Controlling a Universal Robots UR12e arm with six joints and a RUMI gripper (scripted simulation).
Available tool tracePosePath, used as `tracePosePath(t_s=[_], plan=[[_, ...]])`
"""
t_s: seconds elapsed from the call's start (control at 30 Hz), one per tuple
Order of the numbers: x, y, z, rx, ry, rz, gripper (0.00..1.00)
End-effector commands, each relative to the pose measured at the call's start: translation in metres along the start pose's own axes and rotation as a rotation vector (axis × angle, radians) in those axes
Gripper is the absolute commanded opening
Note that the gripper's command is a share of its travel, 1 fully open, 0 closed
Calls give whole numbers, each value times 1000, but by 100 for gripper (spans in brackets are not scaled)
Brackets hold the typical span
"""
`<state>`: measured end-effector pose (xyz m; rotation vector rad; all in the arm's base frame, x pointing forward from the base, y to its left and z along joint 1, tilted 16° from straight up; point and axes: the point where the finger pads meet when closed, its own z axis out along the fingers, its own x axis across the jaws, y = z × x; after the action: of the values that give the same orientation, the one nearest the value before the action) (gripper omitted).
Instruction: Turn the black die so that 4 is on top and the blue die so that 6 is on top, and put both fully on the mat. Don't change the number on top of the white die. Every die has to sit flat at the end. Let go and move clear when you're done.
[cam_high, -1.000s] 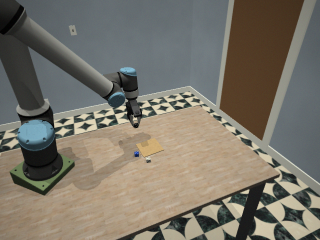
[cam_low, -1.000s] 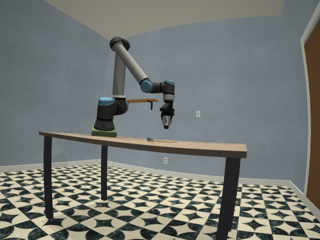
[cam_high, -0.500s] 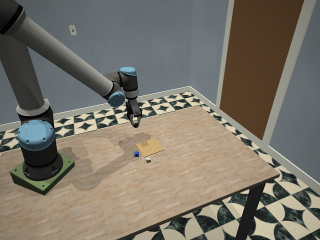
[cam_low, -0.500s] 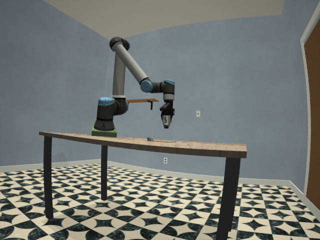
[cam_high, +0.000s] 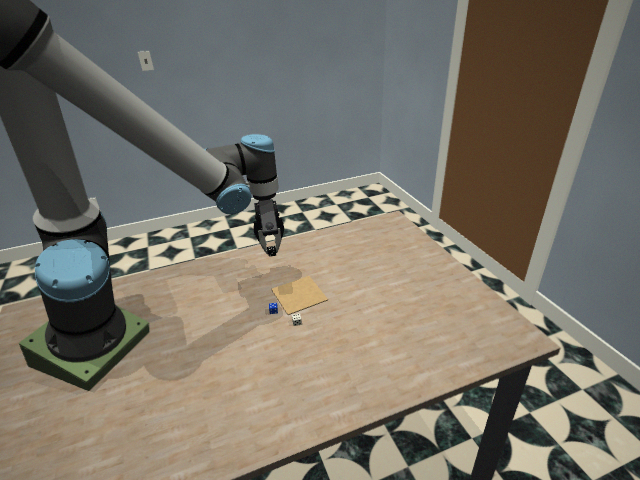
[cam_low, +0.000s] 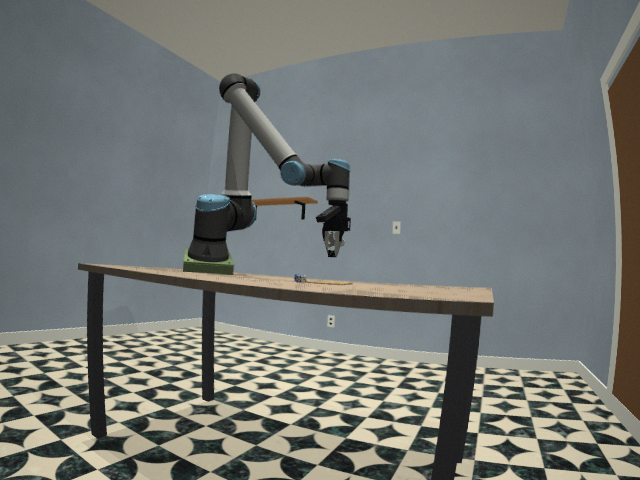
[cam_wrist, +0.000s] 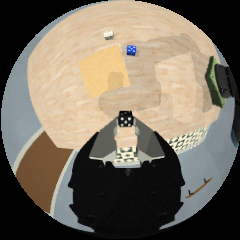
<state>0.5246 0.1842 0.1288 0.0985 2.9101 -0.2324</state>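
Observation:
My gripper (cam_high: 271, 250) (cam_low: 331, 253) (cam_wrist: 125, 117) is shut on the black die (cam_high: 271, 251) (cam_low: 331, 253) (cam_wrist: 125, 119) and holds it in the air, well above the table. In the wrist view a face with several white pips shows on it. The orange-yellow mat (cam_high: 305, 295) (cam_low: 336, 282) (cam_wrist: 95, 70) lies flat on the table. The blue die (cam_high: 272, 308) (cam_low: 297, 277) (cam_wrist: 131, 50) sits on the table just beside the mat, off it. The white die (cam_high: 296, 319) (cam_low: 302, 279) (cam_wrist: 108, 34) sits on the table off the mat, near its corner. The pips on their tops are too small to read surely.
The wooden table (cam_high: 387, 320) (cam_low: 413, 292) (cam_wrist: 50, 85) carries the arm's green base (cam_high: 82, 361) (cam_low: 206, 265) (cam_wrist: 215, 85) at one end. A brown wall shelf (cam_low: 281, 201) (cam_wrist: 199, 188) is behind the arm. The arm's shadow falls across the table and partly on the mat.

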Motion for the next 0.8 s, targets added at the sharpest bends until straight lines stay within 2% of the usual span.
tracePosePath(t_s=[0.0,0.13,0.2,0.67,0.77], plan=[[0,-1,0,1,-1,124,6],[0,-2,1,1,-1,267,6],[0,-2,1,1,-1,267,6],[-1,-3,5,1,-1,783,6],[-1,-3,5,1,-1,792,6]])
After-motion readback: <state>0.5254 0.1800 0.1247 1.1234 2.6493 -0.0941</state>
